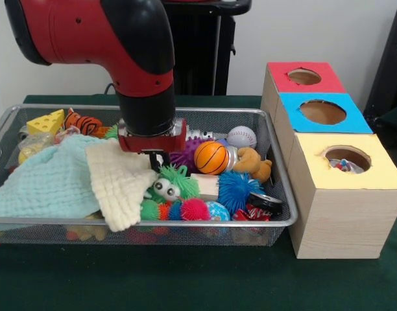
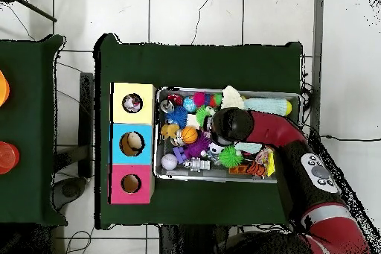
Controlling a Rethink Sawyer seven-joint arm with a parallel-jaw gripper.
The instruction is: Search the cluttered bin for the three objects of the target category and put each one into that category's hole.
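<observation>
The wire mesh bin [image 1: 276,221] is full of toys and also shows in the overhead view [image 2: 223,179]. My gripper [image 1: 153,155] is down in the middle of the bin, its tips buried between a cream knitted cloth [image 1: 120,184] and a purple spiky ball [image 1: 185,154]. In the overhead view the arm's end [image 2: 227,126] covers it. A crinkly clear wrapper [image 1: 28,146] shows at the bin's far left, partly under a pale green cloth [image 1: 49,181]. The yellow-topped hole [image 1: 348,157] holds a printed wrapper [image 1: 343,165]; the hole [image 2: 132,103] shows it in the overhead view too.
Blue-topped [image 1: 323,111] and red-topped [image 1: 304,76] holes stand behind the yellow one. The bin holds a basketball [image 1: 210,157], a baseball [image 1: 241,137], a cheese wedge [image 1: 46,121], a tiger toy [image 1: 82,122], a green eyed spiky ball [image 1: 169,186] and a blue spiky ball [image 1: 237,190].
</observation>
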